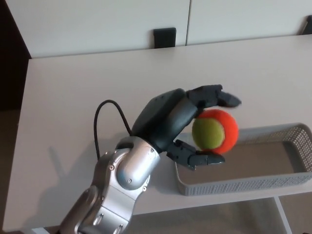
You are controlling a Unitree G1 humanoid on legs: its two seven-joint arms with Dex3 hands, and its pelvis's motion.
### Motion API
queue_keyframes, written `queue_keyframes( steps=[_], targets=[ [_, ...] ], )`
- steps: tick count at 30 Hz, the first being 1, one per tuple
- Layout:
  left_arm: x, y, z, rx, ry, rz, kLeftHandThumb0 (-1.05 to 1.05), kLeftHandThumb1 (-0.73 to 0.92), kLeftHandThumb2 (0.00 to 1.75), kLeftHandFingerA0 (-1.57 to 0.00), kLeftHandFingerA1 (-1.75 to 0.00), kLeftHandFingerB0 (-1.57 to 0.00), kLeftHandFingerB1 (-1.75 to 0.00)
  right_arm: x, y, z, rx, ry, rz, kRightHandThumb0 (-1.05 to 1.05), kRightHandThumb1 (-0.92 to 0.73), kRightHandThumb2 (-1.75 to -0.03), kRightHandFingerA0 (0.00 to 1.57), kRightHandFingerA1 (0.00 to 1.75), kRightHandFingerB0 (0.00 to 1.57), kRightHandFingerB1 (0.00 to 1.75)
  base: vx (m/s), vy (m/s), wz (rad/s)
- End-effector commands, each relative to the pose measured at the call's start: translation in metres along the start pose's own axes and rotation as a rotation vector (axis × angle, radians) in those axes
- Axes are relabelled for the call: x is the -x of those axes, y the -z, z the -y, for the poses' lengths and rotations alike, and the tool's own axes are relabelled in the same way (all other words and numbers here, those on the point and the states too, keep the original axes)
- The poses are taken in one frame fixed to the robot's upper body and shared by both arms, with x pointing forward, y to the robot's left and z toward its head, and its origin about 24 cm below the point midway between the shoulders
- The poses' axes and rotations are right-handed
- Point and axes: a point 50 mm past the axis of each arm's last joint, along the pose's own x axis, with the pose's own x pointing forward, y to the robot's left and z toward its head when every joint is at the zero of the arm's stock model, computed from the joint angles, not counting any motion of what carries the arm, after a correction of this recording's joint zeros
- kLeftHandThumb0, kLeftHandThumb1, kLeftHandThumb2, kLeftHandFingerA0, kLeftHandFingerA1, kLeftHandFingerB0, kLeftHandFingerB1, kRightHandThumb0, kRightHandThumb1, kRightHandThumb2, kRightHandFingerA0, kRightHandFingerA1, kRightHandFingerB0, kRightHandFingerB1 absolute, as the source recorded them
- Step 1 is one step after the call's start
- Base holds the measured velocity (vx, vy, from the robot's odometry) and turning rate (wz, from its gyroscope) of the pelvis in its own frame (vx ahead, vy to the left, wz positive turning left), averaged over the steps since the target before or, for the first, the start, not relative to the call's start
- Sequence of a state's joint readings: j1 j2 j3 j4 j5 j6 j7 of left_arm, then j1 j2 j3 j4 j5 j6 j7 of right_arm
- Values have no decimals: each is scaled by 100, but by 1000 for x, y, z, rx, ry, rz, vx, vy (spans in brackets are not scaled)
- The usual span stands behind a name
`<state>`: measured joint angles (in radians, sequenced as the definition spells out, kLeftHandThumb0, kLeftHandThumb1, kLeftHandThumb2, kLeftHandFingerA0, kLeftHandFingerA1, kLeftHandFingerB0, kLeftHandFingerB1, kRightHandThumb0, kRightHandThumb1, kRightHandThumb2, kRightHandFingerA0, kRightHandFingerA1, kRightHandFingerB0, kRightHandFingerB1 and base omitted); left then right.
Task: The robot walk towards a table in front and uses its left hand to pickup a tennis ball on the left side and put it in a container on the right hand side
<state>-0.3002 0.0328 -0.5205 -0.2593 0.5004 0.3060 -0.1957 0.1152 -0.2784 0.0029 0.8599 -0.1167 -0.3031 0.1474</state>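
Status: release phase, hand opening, ball coming free.

Left hand (187,124): opening around the ball (215,129); upper fingers (214,95) lie over the top of it, thumb (200,157) is below; the grip is being released, with most of the ball exposed on its right side.

Ball: orange and yellow-green; clear of the table (97,87); coming free in the air over the left end of the basket (253,183); whether it is fully inside the rim line cannot be told from this view.

Basket: grey mesh, low-walled, at the near right part of the table; its floor shows nothing inside; right end cut by the picture edge.

Right hand: not in view.

Done, as judged from the present layout: approach to the table; pickup of the ball with the left hand; carry across to the basket side.

Left to do: let the ball come to rest inside the rim; withdraw the hand.

Caution: the walls are low and the ball rolls freely; a high release may bounce it out.
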Motion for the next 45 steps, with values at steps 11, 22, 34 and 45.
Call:
queue_keyframes(
  steps=[11, 22, 34, 45],
  targets=[
    [12, 9, -14, -34, 142, -110, -76, 46, 84, -1, -2, -7, -9, -2, -2, 6, 15, 10, -19, -42, -61, -59, 73, 48, 58, 44, 0, 0, 0],
    [86, 1, -58, 68, -40, 18, -35, 11, 79, -2, -50, 0, -48, 0, -1, 8, 17, 4, -15, -41, -61, -58, 73, 48, 59, 45, 0, 0, 1],
    [258, 10, -80, 469, 14, -11, -68, 32, 61, -32, -38, -37, -37, 3, 13, 4, 21, -5, -74, -40, -61, -58, 73, 48, 61, 45, 0, 0, 0],
    [337, 49, -74, 697, 318, -277, -58, 34, 64, -36, -44, -40, -42, 11, 28, 3, 21, -9, -130, -42, -60, -56, 74, 47, 59, 43, 0, 0, 0]
  ],
)
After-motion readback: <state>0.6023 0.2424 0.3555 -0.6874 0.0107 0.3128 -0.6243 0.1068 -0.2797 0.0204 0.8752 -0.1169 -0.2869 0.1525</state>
